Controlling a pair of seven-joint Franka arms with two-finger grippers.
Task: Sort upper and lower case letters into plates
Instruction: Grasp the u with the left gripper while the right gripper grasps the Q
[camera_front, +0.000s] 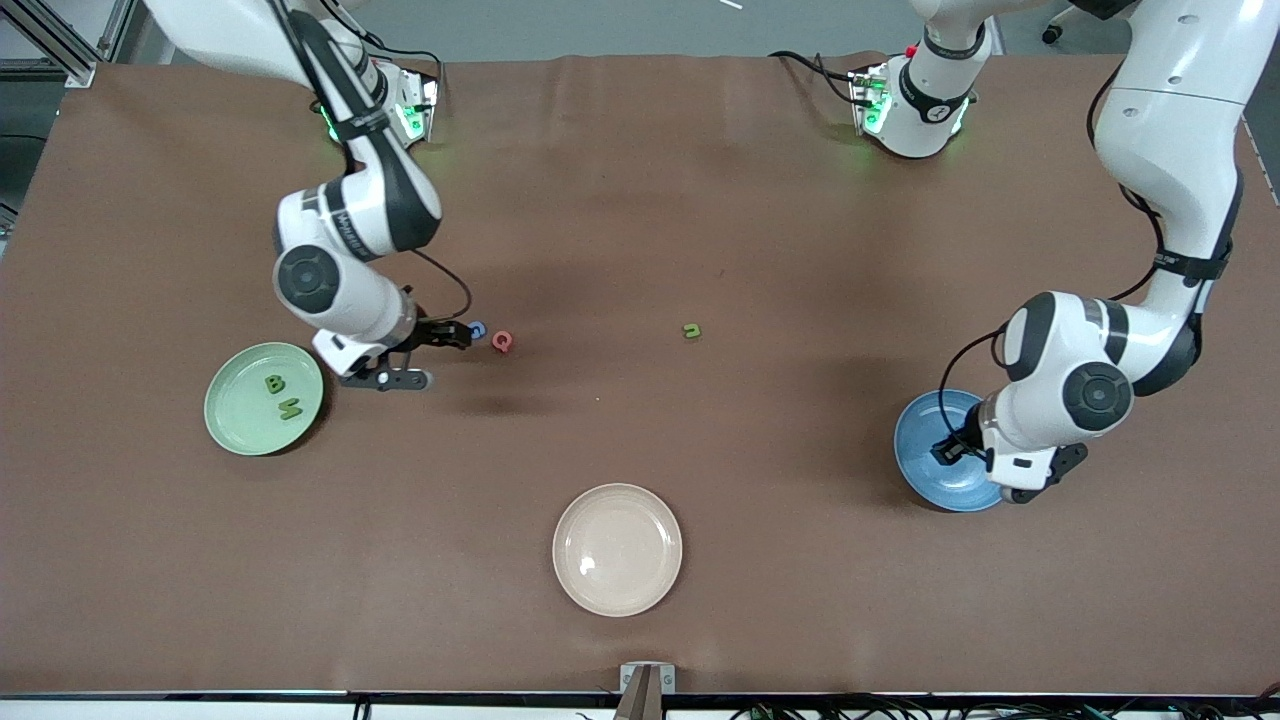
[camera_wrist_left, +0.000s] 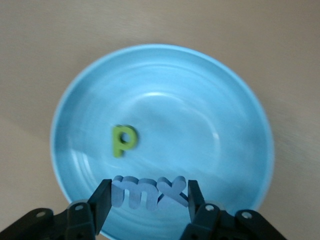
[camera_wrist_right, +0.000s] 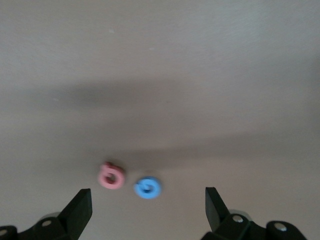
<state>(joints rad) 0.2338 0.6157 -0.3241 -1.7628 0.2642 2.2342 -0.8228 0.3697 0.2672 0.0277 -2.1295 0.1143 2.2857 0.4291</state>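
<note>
The light green plate sits on the brown counter toward the right arm's end, about midway between the edge by the robots' bases and the camera-side edge, and it holds a green B and a second green letter lying beside it, nearer the camera. The blue plate lies toward the left arm's end of the counter, with a green p lying in its bowl. The left gripper hangs over the blue plate with its jaws closed on a pale blue piece reading m and x, held above the plate's rim nearest the wrist camera. The right gripper is over the counter beside the green plate, its jaws spread wide with nothing between them, right by a small blue round letter and a red Q that lie close together but apart. A small green letter lies alone near the middle of the counter. A cream-beige plate rests near the middle of the camera-side edge, holding nothing.
</note>
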